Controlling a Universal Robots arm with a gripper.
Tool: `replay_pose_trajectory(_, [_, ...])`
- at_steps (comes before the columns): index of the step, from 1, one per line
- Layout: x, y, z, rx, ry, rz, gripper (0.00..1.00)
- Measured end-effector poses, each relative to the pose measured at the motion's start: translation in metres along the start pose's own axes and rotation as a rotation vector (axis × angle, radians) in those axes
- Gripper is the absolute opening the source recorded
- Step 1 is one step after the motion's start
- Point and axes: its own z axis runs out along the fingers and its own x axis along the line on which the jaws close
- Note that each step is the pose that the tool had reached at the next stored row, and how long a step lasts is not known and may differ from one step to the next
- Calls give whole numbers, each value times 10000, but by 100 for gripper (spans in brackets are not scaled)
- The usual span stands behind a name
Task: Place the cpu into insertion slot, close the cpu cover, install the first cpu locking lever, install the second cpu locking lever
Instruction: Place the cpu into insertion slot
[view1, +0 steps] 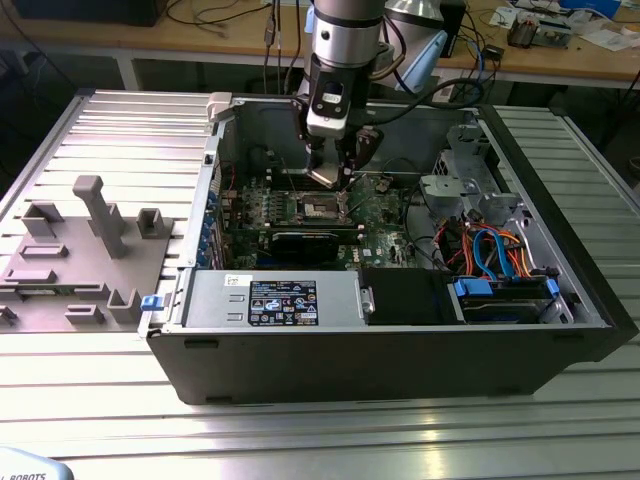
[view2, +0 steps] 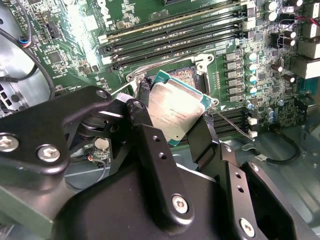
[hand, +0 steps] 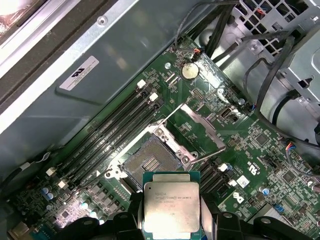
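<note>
My gripper (view1: 331, 178) hangs inside the open computer case, shut on the cpu (view1: 327, 177), which I hold tilted a little above the motherboard. In both wrist views the cpu (view2: 176, 110) (hand: 171, 207) shows its silvery metal top and green rim, clamped between the black fingers (view2: 142, 107). Just beyond the chip lies the open insertion slot (hand: 148, 162) (view2: 184, 75), with nothing in it. The cpu cover (hand: 202, 126) is swung back off the slot. A thin wire locking lever (hand: 209, 156) stands out to one side of the slot.
Long memory slots (hand: 112, 132) run beside the insertion slot. The case wall (hand: 75, 107) rises close behind them. Drive bays with blue and orange cables (view1: 490, 250) fill the exterior view's right. Grey holder fixtures (view1: 90, 240) stand on the ribbed table at the exterior view's left.
</note>
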Motion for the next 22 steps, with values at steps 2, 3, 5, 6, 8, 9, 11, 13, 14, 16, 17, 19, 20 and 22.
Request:
replay_pose_trajectory(2, [0, 0, 1, -1, 1, 33, 55])
replay_pose_trajectory(3, [0, 0, 2, 0, 1, 50, 55])
replay_pose_trajectory(5, [0, 0, 2, 1, 2, 84, 55])
replay_pose_trajectory(6, [0, 0, 3, 0, 2, 97, 55])
replay_pose_trajectory(8, [0, 0, 4, 1, 3, 139, 55])
replay_pose_trajectory(9, [0, 0, 4, 1, 3, 154, 55])
replay_pose_trajectory(11, [0, 0, 5, 2, 3, 188, 55])
replay_pose_trajectory(13, [0, 0, 6, 2, 4, 221, 55])
replay_pose_trajectory(14, [0, 0, 7, 2, 4, 238, 55])
replay_pose_trajectory(16, [0, 0, 7, 3, 4, 276, 55])
replay_pose_trajectory(17, [0, 0, 8, 3, 5, 294, 55])
replay_pose_trajectory(19, [0, 0, 9, 4, 6, 338, 55])
replay_pose_trajectory(20, [0, 0, 9, 4, 6, 352, 55])
replay_pose_trajectory(22, [0, 0, 11, 4, 7, 387, 55])
